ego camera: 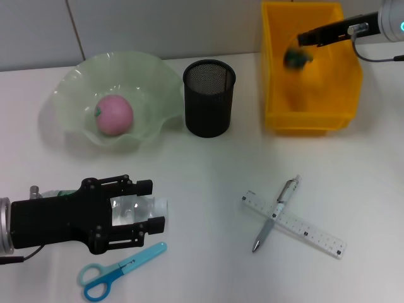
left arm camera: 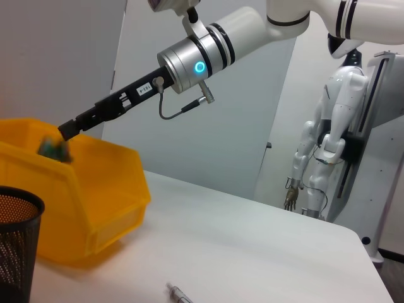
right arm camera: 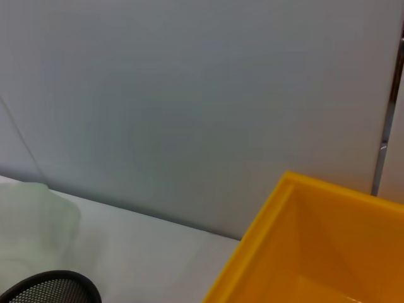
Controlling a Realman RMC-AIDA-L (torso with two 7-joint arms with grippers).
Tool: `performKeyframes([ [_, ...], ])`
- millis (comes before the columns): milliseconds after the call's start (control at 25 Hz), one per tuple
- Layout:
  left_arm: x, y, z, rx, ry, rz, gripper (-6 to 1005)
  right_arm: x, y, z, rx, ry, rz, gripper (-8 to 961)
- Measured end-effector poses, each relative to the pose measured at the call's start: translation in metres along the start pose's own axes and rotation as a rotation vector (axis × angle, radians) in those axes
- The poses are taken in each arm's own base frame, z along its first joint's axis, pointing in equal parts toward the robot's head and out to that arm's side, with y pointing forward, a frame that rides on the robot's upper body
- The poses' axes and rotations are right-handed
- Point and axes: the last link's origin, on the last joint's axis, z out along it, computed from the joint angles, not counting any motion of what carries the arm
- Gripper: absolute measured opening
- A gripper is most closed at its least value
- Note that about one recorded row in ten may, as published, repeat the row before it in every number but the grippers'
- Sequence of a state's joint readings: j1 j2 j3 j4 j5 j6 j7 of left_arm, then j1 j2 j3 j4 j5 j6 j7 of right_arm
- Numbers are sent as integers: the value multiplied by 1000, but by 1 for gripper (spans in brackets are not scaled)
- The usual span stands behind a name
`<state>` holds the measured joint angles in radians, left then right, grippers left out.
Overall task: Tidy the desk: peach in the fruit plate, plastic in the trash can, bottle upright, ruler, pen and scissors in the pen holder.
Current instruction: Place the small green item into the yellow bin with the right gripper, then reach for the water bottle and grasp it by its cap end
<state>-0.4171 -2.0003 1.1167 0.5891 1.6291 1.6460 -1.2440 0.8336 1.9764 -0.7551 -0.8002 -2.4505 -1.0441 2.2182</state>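
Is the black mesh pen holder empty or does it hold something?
Empty: the pen holder shows nothing inside; pen, ruler and scissors lie on the table.

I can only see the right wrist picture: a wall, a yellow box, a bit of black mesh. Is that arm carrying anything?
Observer: A blurred green scrap sits just under the right tool, over the yellow bin. It is not held.
Operator: What is the mesh?
Observer: The pen holder. The pen lies across the ruler, out on the desk.
Operator: And the other arm?
Observer: The left tool is open above a bottle that is lying down.
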Motion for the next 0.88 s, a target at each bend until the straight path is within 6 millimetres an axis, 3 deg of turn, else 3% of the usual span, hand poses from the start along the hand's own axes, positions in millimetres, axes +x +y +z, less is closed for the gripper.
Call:
performKeyframes([
  [200,0,0,0,0,0,0,726,1,-1,0,6,2,4,192],
  [720,-1,0,0,-2,-4,0,726,3,0,1,4,-2,7,726],
  [880,-1,1,0,-2,-5,1,726,3,1,2,3,-2,5,726],
])
